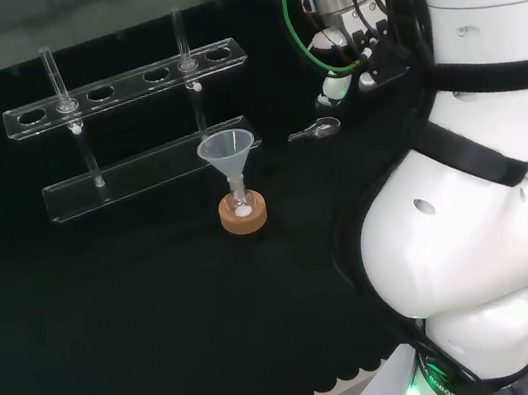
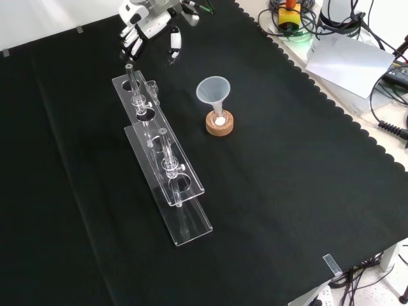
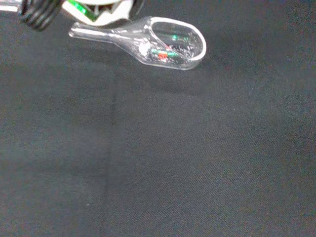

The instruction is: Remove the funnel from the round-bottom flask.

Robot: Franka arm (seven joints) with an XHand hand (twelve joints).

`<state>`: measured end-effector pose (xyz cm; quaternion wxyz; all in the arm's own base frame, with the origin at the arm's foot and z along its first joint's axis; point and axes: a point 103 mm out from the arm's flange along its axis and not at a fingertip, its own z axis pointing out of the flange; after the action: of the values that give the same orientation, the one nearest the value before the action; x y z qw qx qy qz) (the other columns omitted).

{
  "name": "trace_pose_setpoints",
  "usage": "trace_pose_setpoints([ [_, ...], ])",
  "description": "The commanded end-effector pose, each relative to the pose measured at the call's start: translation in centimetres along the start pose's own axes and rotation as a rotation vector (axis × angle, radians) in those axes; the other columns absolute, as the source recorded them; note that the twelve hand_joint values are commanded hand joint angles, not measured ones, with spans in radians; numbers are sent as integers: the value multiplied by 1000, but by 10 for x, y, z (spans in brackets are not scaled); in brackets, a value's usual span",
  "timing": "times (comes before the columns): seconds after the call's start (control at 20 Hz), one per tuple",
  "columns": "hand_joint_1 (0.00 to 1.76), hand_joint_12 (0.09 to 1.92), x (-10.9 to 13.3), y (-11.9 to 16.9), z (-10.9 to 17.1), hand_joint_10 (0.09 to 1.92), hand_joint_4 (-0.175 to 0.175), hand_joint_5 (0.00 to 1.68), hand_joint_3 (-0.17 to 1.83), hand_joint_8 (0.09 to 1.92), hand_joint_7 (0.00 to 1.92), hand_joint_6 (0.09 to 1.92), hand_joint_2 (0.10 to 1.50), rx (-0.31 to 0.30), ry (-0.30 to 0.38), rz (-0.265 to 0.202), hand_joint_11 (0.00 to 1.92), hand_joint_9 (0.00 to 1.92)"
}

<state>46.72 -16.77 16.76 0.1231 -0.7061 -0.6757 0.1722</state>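
Funnel (image 2: pixel 213 91) sits upright in the flask (image 2: pixel 219 119) on its cork ring (image 2: pixel 219 125); the hand (image 2: pixel 148 30), relaxed and empty, is well apart, and should grasp the cone and lift straight up.

A clear test-tube rack (image 2: pixel 167 171) stands on the black cloth (image 2: pixel 287 210) toward the left of the front view, running lengthwise from near the cloth's far edge toward its near edge. Two glass tubes stand upright in it, one tube (image 2: pixel 132 86) near the far end and another tube (image 2: pixel 166 156) close to the near end. A small clear scoop (image 3: pixel 163 42) lies flat on the cloth, apart from the rack, in the head view to the rack's right (image 1: pixel 315 129).
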Motion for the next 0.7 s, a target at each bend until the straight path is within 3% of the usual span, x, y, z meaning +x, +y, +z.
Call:
trace_pose_setpoints([
  [0.05, 866, 1441, 21, -33, -18, 685, -26, 455, 645, 610, 122, 87, 642, -52, -19, -11, 0, 294],
  [0.35, 864, 1477, 39, -60, -33, 681, -27, 483, 647, 653, 222, 87, 643, -51, -12, -32, 22, 374],
  [0.7, 850, 1469, 67, -88, -41, 661, -28, 485, 648, 659, 260, 87, 644, -7, -5, -81, 74, 408],
])
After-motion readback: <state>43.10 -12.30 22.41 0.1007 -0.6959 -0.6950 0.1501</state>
